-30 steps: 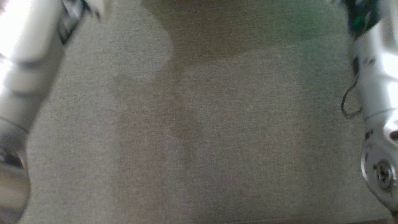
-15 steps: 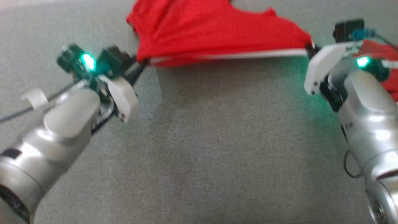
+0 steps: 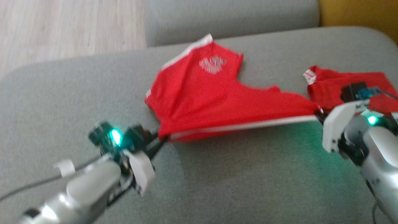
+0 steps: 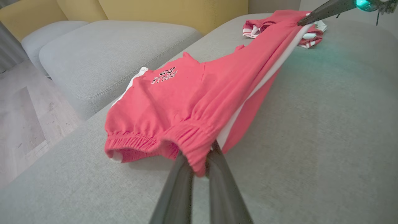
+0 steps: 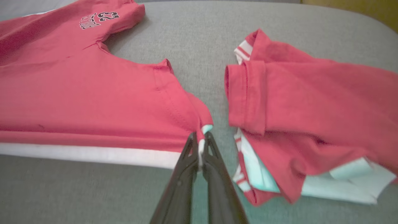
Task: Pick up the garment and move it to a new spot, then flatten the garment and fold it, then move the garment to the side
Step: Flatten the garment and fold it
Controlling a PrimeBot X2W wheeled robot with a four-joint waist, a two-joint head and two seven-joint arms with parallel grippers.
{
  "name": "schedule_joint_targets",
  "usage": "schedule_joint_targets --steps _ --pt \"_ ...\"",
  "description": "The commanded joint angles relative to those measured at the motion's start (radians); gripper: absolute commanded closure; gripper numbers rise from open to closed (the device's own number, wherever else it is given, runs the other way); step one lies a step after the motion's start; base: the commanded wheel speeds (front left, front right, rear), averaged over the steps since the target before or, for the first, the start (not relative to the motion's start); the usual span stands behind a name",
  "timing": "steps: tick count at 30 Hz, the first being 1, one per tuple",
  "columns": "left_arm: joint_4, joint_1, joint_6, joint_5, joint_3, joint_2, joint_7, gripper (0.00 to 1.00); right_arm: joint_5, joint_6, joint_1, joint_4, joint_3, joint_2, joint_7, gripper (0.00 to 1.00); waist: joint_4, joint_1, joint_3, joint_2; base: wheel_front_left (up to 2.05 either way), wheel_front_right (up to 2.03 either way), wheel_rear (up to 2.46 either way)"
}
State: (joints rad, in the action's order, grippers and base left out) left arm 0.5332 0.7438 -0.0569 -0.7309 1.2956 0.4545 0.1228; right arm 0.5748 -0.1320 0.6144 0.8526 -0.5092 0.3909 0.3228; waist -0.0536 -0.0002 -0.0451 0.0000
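Note:
The garment (image 3: 211, 93) is a pair of red shorts with a white side stripe and a printed logo. It is stretched taut between my two grippers, its far part lying on the grey cushion (image 3: 236, 174). My left gripper (image 3: 163, 139) is shut on the elastic waistband (image 4: 192, 140), with the fingers (image 4: 217, 174) pinching the gathered cloth. My right gripper (image 3: 317, 112) is shut on the leg hem at the stripe's end (image 5: 200, 137). The left wrist view shows the right gripper's fingers (image 4: 311, 17) at the far end of the garment (image 4: 186, 99).
A second red and white piece of clothing (image 3: 342, 81) lies folded just right of my right gripper, close to its fingers (image 5: 311, 102). Another grey cushion (image 4: 108, 46) and a yellow backrest (image 4: 174, 12) stand beyond. Wooden floor (image 3: 62, 28) lies past the cushion's far left edge.
The head camera has tilted up: a second ago it showed bare cushion and forearms, now both grippers and the whole garment. The garment stays stretched between the shut grippers.

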Motion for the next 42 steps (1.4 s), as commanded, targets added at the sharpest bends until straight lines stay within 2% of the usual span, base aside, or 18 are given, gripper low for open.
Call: schedule_joint_targets --steps 1,9,12,18,23,30,37,42 --pt "-0.029 0.010 0.027 -0.012 -0.037 0.070 -0.009 1.00 0.021 0.001 -0.019 -0.043 -0.003 0.065 0.014 1.00 -0.019 0.0002 0.049 0.0000 0.00 0.00 0.00" --pt "-0.296 -0.105 0.138 -0.028 -0.031 0.139 -0.094 1.00 0.082 0.001 -0.179 -0.274 0.054 0.152 0.064 1.00 -0.017 0.0002 0.066 0.0000 0.00 0.00 0.00" --pt "-0.356 -0.110 0.174 -0.034 -0.043 0.155 -0.107 1.00 0.059 0.001 -0.206 -0.334 0.108 0.153 0.069 1.00 -0.009 0.0002 0.058 0.0000 0.00 0.00 0.00" --pt "-0.381 -0.079 0.207 -0.045 -0.077 0.157 -0.116 1.00 -0.010 0.001 -0.210 -0.405 0.199 0.123 0.087 1.00 0.016 0.0002 0.023 0.0000 0.00 0.00 0.00" --pt "-0.355 -0.022 0.207 -0.050 -0.104 0.147 -0.129 1.00 -0.085 0.001 -0.157 -0.447 0.280 0.078 0.106 1.00 0.045 0.0002 -0.040 0.0000 0.00 0.00 0.00" --pt "-0.284 0.076 0.179 -0.055 -0.134 0.112 -0.143 1.00 -0.181 0.001 -0.021 -0.436 0.334 0.032 0.120 1.00 0.095 0.0002 -0.145 0.0000 0.00 0.00 0.00" --pt "-0.201 0.164 0.148 -0.050 -0.146 0.050 -0.145 1.00 -0.260 0.001 0.170 -0.332 0.318 0.004 0.103 1.00 0.158 0.0002 -0.253 0.0000 0.00 0.00 0.00" --pt "-0.144 0.220 0.127 -0.044 -0.151 -0.009 -0.131 1.00 -0.315 0.001 0.294 -0.217 0.285 0.010 0.077 1.00 0.215 0.0002 -0.321 0.0000 0.00 0.00 0.00"
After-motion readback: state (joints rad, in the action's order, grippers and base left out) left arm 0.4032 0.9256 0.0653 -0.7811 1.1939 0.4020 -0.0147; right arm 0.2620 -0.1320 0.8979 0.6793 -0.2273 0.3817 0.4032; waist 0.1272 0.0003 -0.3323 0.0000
